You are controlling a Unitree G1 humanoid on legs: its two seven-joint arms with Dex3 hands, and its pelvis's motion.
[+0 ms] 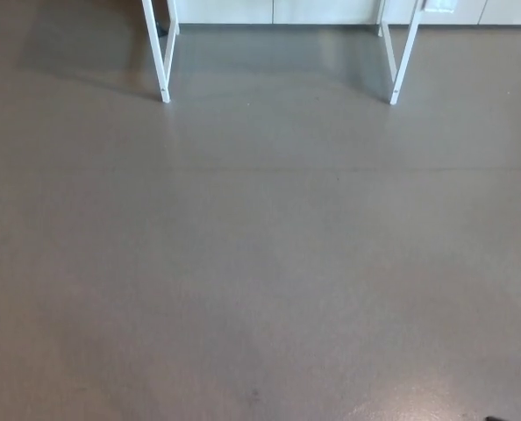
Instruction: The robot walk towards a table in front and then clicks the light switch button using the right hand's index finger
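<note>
Hands: only the right one's tip appeared in the head view; their state could not be told. Floor (260, 263): grey, bare, filling most of the view. Table legs: left white leg (158, 53) at eleven o'clock, right white leg (404, 57) at one o'clock, well ahead. Surface and light switch button: above frame, unseen. Walk judged barely begun.

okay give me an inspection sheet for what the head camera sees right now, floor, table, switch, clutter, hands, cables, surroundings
Surface: bare grey floor, smooth, faint sheen, one small dark mark low in the picture.
Job's things: only the white table legs show, at the picture's top, left and right; tabletop out of view; light switch not seen.
Clutter: nothing seen.
Hands: left not in view; a tiny dark shape at the bottom right edge is the right hand's tip.
Cables: nothing seen.
Surroundings: white panels or wall base behind the legs.
</note>
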